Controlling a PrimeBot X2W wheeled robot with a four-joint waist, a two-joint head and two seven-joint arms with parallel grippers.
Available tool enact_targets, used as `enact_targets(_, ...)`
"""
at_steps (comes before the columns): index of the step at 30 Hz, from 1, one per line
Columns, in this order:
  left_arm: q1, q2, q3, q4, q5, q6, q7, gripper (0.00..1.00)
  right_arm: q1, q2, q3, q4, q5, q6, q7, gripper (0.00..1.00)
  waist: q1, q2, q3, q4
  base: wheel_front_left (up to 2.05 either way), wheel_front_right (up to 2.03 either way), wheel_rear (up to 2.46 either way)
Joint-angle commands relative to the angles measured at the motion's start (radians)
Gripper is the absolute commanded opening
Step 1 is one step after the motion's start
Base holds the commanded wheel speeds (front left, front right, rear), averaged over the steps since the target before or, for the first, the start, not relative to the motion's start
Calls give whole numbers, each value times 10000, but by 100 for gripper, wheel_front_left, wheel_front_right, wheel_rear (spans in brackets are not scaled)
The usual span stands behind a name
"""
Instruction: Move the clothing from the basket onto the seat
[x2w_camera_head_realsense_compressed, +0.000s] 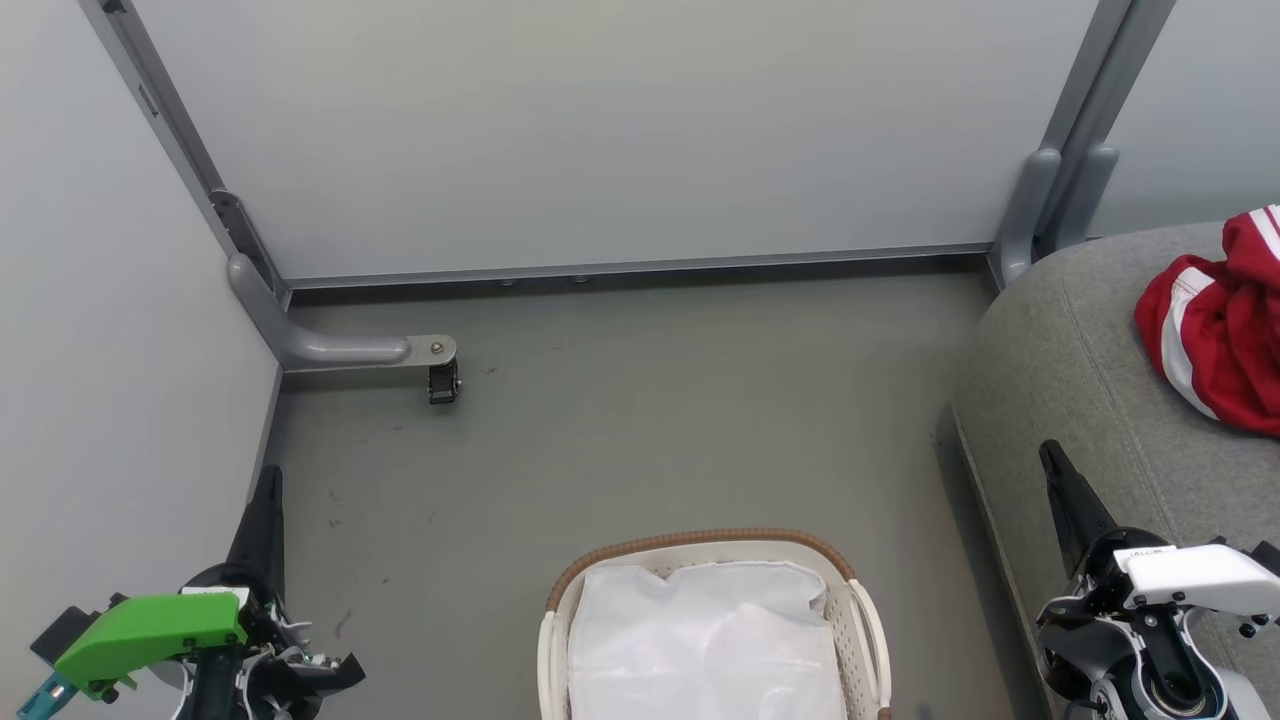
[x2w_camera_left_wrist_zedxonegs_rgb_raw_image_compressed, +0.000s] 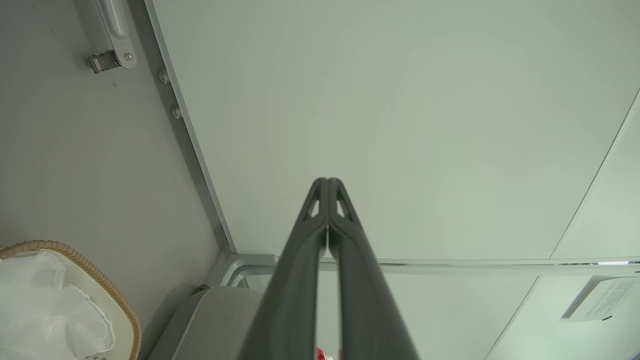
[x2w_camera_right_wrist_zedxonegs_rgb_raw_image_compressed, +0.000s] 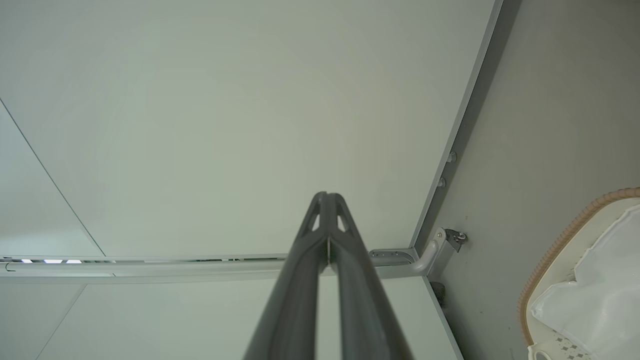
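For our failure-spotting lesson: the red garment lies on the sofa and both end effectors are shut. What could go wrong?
1. The crumpled liner sheet in the laundry basket, whose near end is out of frame, might hide a leftover garment.
2. The right end effector sits near the sofa cushion; a swing might snag it.

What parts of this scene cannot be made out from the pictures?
- Bright red clothing with white stripes: head view, cut off by the right edge; the number of garments is unclear.
- Oval white perforated basket with brown woven rim: head view, cut off by the bottom edge; white liner sheet hides its bottom.
- Grey fabric seat: head view, cut off rightward.
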Motion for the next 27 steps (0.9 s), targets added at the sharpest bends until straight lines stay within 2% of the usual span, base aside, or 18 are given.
enact_targets(1,-94,55,21,-21,-28,-45,40,0,105,-60,-23,-37,35,-7,14,0,0,84,0,0,0,0,0)
enact_targets(27,-94,55,20,-22,-28,-45,37,0,106,-58,-22,-38,36,-7,13,0,0,84,0,0,0,0,0)
